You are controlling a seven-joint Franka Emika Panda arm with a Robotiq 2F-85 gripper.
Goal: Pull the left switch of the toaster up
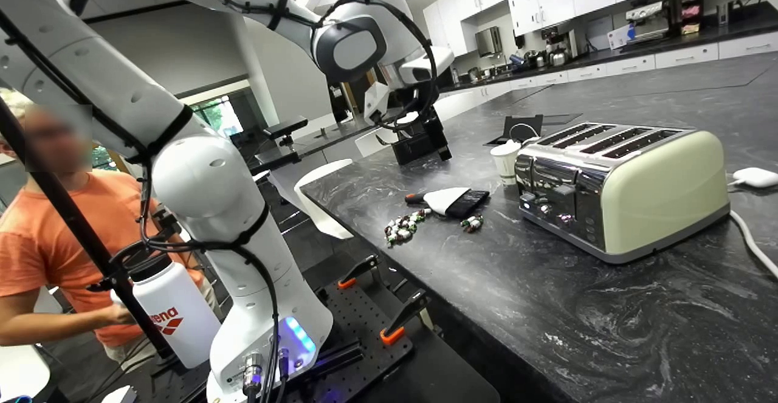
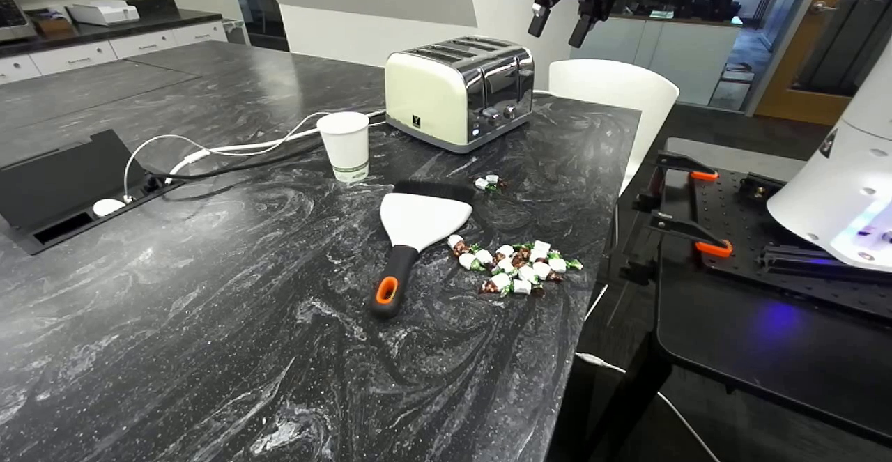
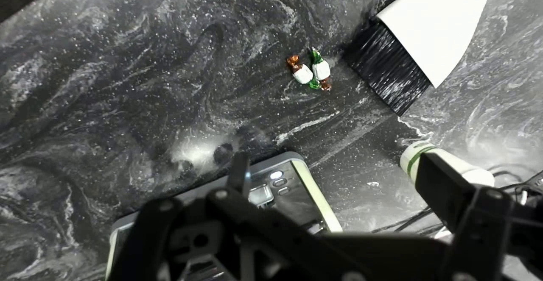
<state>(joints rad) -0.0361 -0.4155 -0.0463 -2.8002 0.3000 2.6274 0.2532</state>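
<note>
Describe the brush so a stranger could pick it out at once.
On the dark, marbled countertop, find the cream-and-chrome toaster. Nearer the camera than it, in an exterior view, the brush lies beside a cluster of wrapped candies. Its wide white head, black bristles and dark handle with an orange-rimmed hole set it apart from the upright paper cup and the small candies.

The big white robot arm [image 1: 200,175] stands on its base [image 1: 243,324]. It slants up and runs out of sight near a top corner of an exterior view. The next part reaches across and slopes down to the wrist [image 1: 352,50]. Below the wrist hangs the black gripper [image 2: 559,29], up in the air, tilted a bit, with its tips pointing down. Its two fingers [image 2: 539,21] are spread wide apart. In the wrist view, one finger is on each side with a big gap between.
</note>
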